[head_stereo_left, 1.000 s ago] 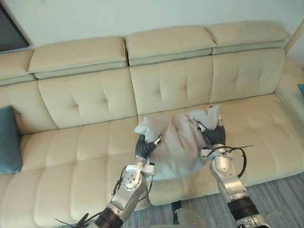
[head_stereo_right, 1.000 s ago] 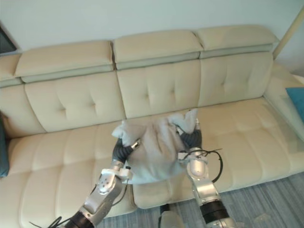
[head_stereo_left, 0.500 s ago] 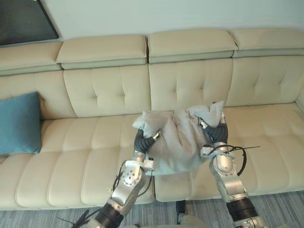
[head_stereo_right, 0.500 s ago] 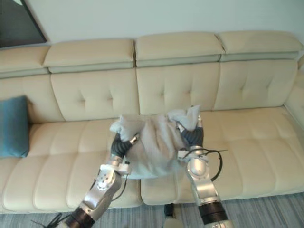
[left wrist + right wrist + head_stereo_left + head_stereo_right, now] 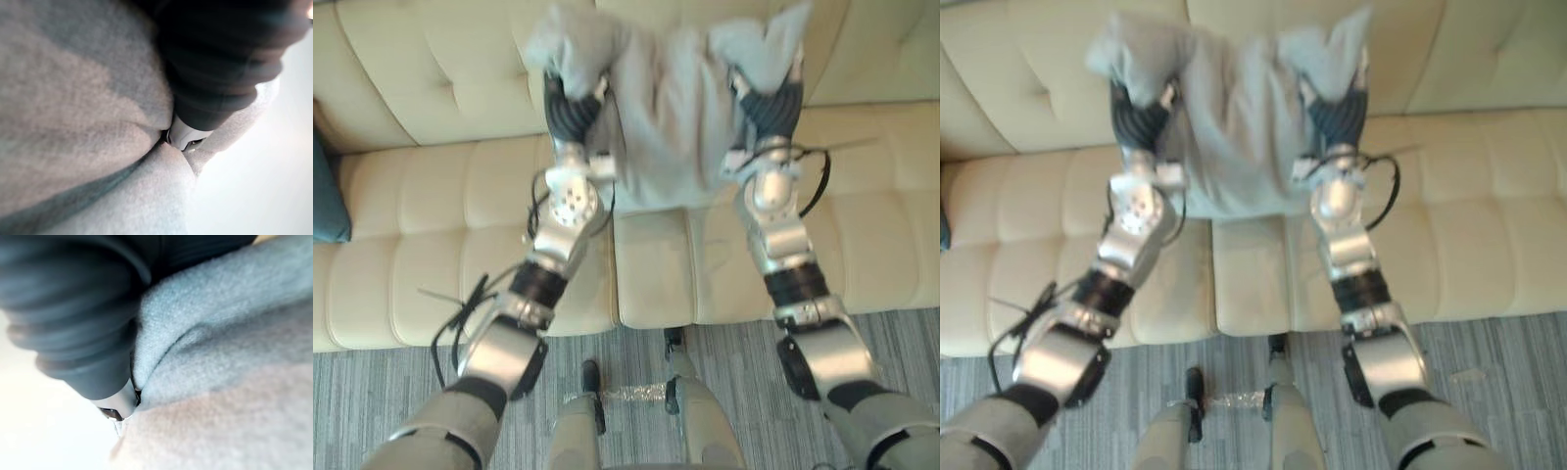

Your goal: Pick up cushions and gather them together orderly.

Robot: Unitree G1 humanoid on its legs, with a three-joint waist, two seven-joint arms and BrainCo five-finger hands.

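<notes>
One grey cushion (image 5: 671, 108) at 12 o'clock above the sofa (image 5: 411, 245), left robot hand (image 5: 570, 103) and right robot hand (image 5: 773, 103) sunk in it, grip can't tell; left eye view catches one teal cushion (image 5: 325, 191) at 9 o'clock.

cushion (image 5: 671, 108) | pale grey, soft, creased | upright — top cnrs bunched | in frt of sofa (image 5: 460, 78) back
</notes>
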